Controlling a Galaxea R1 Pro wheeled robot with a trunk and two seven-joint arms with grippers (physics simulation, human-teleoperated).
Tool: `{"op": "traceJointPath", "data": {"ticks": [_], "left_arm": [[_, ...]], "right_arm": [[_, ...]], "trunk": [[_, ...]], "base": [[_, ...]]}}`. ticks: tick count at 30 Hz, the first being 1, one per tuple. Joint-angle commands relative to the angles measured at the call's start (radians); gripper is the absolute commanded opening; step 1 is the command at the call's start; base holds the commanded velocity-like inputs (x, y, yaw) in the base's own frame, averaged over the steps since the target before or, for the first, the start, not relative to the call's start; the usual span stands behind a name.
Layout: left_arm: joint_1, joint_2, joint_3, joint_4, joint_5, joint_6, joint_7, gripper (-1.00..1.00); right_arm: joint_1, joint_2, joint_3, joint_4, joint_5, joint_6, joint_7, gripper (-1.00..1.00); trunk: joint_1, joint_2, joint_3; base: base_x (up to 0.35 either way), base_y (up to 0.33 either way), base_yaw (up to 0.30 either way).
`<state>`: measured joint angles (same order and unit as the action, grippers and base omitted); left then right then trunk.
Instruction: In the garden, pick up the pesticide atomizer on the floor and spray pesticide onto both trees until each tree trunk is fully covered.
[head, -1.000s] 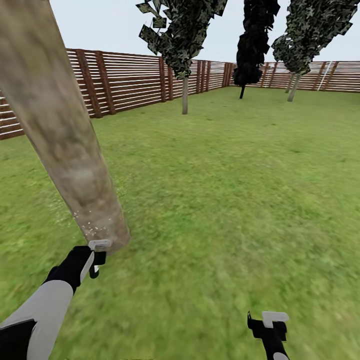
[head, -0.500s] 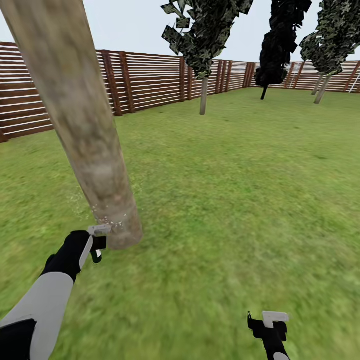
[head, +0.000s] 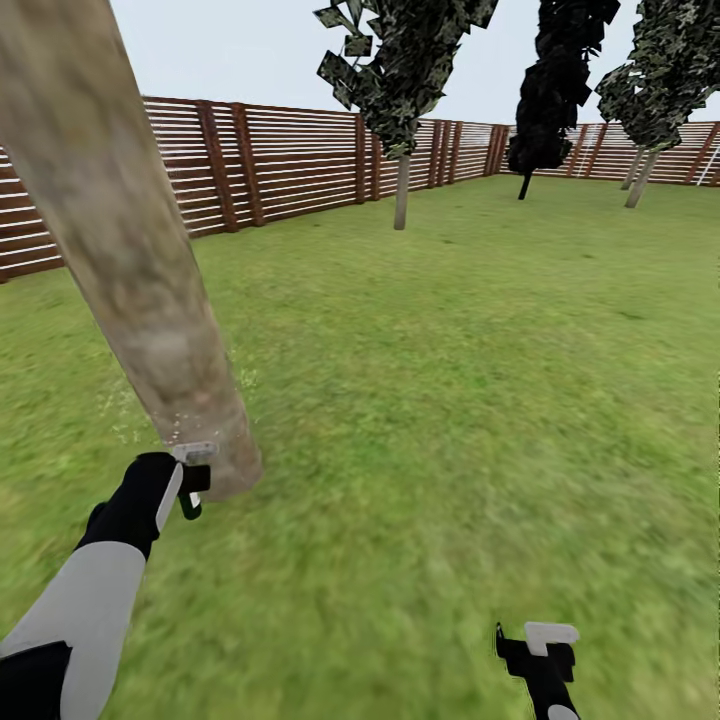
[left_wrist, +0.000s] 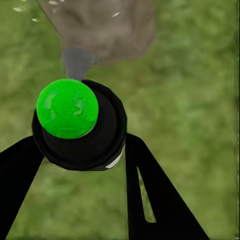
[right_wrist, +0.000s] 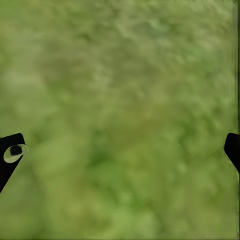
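From the head camera, my left pincer (head: 190, 480) holds the atomizer (head: 190, 500) just beside the base of the trunk (head: 150, 300), a thick beige-grey leaning column; white pesticide specks (head: 175, 425) dot its foot and the grass (head: 450, 400). My right pincer (head: 535, 640) hangs over grass. Left wrist: pincer fingers (left_wrist: 150, 195) clamp the black atomizer with its green cap (left_wrist: 67, 108). Right wrist: pincer open, empty. Risk: spray aimed this low may leave the upper trunk bare
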<state>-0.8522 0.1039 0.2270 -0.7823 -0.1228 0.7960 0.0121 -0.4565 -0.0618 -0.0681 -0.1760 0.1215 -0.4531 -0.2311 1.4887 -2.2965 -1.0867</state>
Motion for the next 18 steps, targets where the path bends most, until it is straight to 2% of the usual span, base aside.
{"op": "traceJointPath", "data": {"ticks": [1, 7, 16, 18], "left_arm": [[-0.001, -0.001, 0.002, -0.001, -0.008, 0.005, -0.003, -1.0], [-0.001, -0.001, 0.002, -0.003, -0.008, 0.005, -0.002, -1.0], [-0.001, -0.001, 0.002, -0.002, -0.008, 0.005, -0.001, -1.0], [-0.001, -0.001, 0.002, -0.003, -0.008, 0.005, -0.001, -1.0]], "right_arm": [[-0.001, 0.0, -0.007, 0.001, 0.01, -0.002, -0.002, 1.0], [-0.001, 0.0, -0.007, 0.001, 0.01, -0.002, -0.002, 1.0], [-0.001, 0.001, -0.007, 0.001, 0.01, -0.002, -0.002, 1.0], [-0.001, 0.0, -0.007, 0.0, 0.01, -0.002, -0.002, 1.0]], "trunk": [[0.0, 0.0, -0.001], [0.0, 0.0, -0.001], [0.0, 0.0, -0.001], [0.0, 0.0, -0.001]], "base": [[0.173, -0.243, 0.0], [0.219, -0.209, 0.017], [0.186, -0.224, 0.182], [0.187, -0.227, 0.046]]}}
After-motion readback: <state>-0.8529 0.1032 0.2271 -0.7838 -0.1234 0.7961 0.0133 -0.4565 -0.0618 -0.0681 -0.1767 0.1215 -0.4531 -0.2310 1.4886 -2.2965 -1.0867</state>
